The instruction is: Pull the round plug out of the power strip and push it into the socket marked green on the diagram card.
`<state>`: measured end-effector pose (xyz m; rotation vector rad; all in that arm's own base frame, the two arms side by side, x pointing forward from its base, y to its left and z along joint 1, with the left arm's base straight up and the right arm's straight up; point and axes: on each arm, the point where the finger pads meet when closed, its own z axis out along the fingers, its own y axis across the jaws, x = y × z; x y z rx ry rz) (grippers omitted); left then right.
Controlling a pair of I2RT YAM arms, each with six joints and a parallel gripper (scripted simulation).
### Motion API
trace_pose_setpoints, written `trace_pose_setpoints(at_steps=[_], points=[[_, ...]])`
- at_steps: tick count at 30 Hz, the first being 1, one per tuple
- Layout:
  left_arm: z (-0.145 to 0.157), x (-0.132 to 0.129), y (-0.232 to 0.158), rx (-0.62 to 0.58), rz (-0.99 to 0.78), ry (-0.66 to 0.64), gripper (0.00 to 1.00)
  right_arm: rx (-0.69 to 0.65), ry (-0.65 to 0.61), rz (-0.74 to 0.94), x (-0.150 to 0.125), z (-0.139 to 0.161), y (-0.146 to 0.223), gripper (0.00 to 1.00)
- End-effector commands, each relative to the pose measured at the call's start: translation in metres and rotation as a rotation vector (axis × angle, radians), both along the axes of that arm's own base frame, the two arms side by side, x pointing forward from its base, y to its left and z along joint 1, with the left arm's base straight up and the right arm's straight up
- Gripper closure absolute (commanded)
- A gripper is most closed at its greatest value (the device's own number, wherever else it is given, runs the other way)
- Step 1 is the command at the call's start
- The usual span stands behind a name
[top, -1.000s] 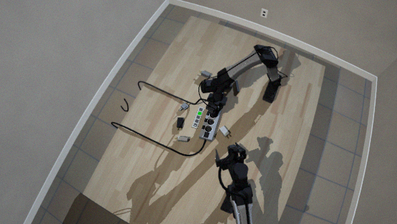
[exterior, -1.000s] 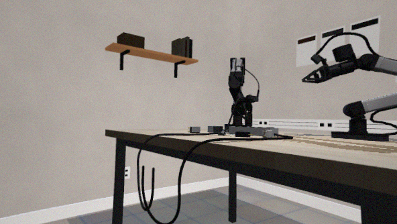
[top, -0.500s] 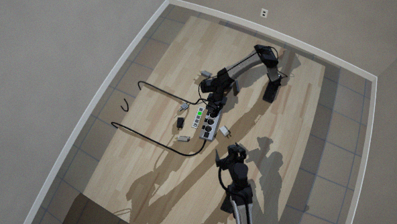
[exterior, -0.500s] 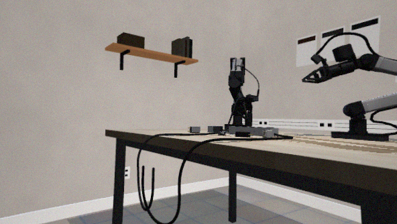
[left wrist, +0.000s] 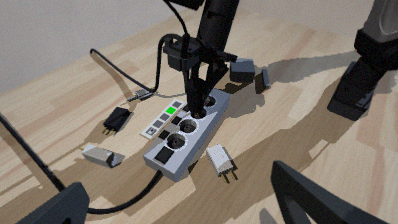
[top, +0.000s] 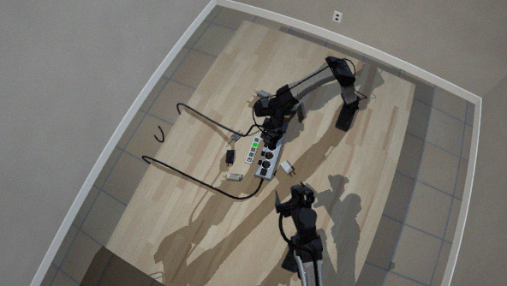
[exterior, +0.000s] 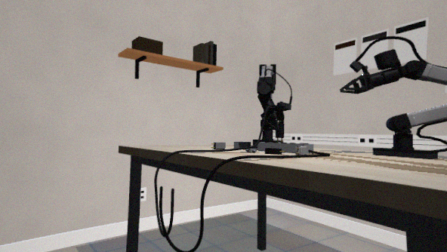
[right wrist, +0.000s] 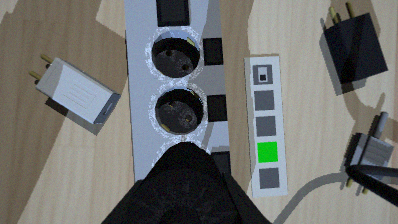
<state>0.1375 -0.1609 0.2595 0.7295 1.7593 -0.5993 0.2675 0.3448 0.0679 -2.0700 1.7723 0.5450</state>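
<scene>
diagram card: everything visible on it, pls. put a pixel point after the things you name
The diagram card (top: 249,158) (left wrist: 161,116) (right wrist: 276,125) is a narrow pale strip, material unclear, with a single row of five squares. Four are grey; one, second from one end, is bright green. The grey square at the opposite end carries a small white mark with a dark centre. It lies flat on the table, beside and roughly parallel to the power strip (top: 272,168) (left wrist: 167,169) (right wrist: 142,100), with a gap between. No fingers touch it.

Before you, a pale wooden counter (top: 205,141), your long socket strip (top: 269,164) beneath one arm's hand (top: 271,136), the diagram card (top: 253,151) beside it, a black adapter (top: 230,157) near the card, a white adapter (top: 287,167) across the strip.
</scene>
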Motion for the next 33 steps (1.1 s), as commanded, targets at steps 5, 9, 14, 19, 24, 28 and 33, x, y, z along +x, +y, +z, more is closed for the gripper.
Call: trace_pose_setpoints(at_steps=[5,9,14,19,24,28,33], points=[[-0.004,-0.001,0.000,0.006,0.005,0.017,0.00,0.031,-0.044,0.006,0.008,0.020,0.006,0.67],[-0.004,-0.001,0.000,0.006,0.005,0.017,0.00,0.031,-0.044,0.006,0.008,0.020,0.006,0.67],[-0.004,-0.001,0.000,0.006,0.005,0.017,0.00,0.018,-0.009,0.023,0.004,0.004,0.005,0.67],[-0.004,-0.001,0.000,0.006,0.005,0.017,0.00,0.010,-0.001,0.025,0.002,-0.009,0.002,0.67],[-0.004,-0.001,0.000,0.006,0.005,0.017,0.00,0.022,-0.008,0.013,0.005,-0.005,0.002,0.67],[-0.004,-0.001,0.000,0.006,0.005,0.017,0.00,0.034,-0.021,0.010,0.006,0.002,0.002,0.67],[-0.004,-0.001,0.000,0.006,0.005,0.017,0.00,0.041,-0.028,0.005,0.007,0.005,0.002,0.67]])
